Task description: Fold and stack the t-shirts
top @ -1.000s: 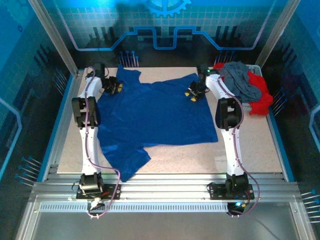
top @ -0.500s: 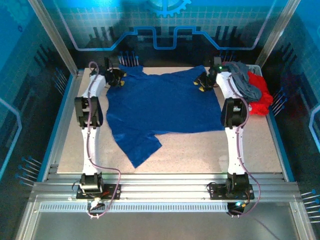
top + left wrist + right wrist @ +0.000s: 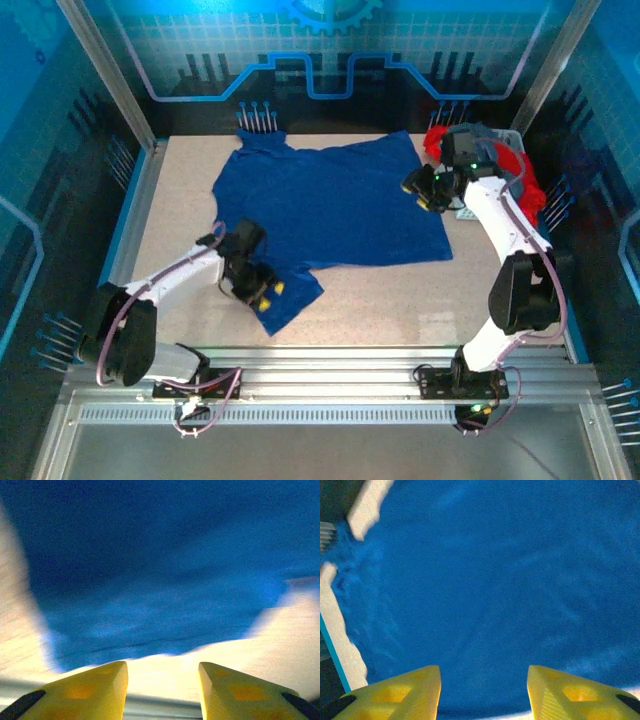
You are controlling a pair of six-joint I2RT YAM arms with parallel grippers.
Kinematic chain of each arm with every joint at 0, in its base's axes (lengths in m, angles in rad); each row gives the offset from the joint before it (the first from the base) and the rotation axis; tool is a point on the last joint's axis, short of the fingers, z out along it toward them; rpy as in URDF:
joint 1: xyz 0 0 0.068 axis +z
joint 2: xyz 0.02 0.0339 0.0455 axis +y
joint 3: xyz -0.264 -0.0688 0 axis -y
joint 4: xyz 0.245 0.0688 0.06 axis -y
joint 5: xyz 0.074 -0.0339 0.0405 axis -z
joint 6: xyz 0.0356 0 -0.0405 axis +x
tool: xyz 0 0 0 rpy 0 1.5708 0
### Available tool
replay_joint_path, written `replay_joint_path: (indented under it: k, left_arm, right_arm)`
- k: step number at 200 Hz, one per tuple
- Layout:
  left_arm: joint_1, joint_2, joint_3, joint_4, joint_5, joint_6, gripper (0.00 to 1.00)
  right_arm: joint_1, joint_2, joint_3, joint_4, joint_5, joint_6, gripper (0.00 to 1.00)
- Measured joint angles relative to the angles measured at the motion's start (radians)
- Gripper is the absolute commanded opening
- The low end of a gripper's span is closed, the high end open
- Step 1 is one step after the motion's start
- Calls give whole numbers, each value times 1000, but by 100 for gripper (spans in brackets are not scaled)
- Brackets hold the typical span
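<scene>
The royal-blue t-shirt [image 3: 330, 205] lay spread flat on the speckled table [image 3: 400, 300], occupying the far and central part of the surface, with one sleeve trailing toward the near-left edge and its collar end at the far-left side. No printed graphic was visible on the upward face. The left gripper [image 3: 262, 293] was positioned low over that near sleeve; in the left wrist view its yellow fingers [image 3: 90, 687] stood moderately parted with nothing between them, the blue cloth [image 3: 165, 570] ahead and bare table [image 3: 280, 630] beside it. The right gripper [image 3: 422, 192] was at the shirt's right-hand edge, toward the far corner; in the right wrist view its fingers [image 3: 405, 692] stood well apart and empty above blue fabric [image 3: 495, 570], contact with the cloth not determinable. Red t-shirts [image 3: 530, 190] and a slate-grey t-shirt [image 3: 480, 133] were heaped together at the far-right corner of the table, partly hidden behind the right arm, unfolded
</scene>
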State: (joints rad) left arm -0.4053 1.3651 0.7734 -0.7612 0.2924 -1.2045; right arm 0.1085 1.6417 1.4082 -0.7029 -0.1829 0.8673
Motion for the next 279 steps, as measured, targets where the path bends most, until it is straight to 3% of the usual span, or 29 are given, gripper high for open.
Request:
replay_joint_path:
  k: [30, 58, 87, 132, 148, 164, 180, 220, 253, 279]
  left_arm:
    - [-106, -132, -70, -110, -21, -7, 50]
    - [-172, -127, -92, -86, -20, 2, 51]
    - [-220, -73, -122, -55, -39, 1, 49]
    - [-225, 20, -123, 48, -110, 6, 46]
    - [-225, 53, -118, 58, -113, 5, 40]
    - [-225, 62, -112, 45, -116, 5, 24]
    - [-225, 68, -103, 16, -129, 3, 0]
    - [-221, 2, -102, 5, -243, 1, 0]
    - [-157, -272, -143, -132, -341, -2, 0]
    - [-89, -466, -208, -222, -362, -8, 0]
  right_arm:
    - [125, -113, -235, 73, -111, -78, 58]
    - [233, -316, -410, 145, -217, -114, 60]
    - [237, -452, -486, 162, -259, -117, 60]
    - [237, -470, -496, 162, -274, -121, 60]
    - [237, -478, -502, 161, -274, -125, 60]
    - [232, -488, -510, 154, -272, -128, 59]
    - [218, -491, -511, 130, -255, -132, 60]
    - [122, -467, -481, -14, -93, -131, 60]
    - [29, -340, -387, -157, 117, -84, 58]
    - [-64, -238, -385, -183, 183, -55, 56]
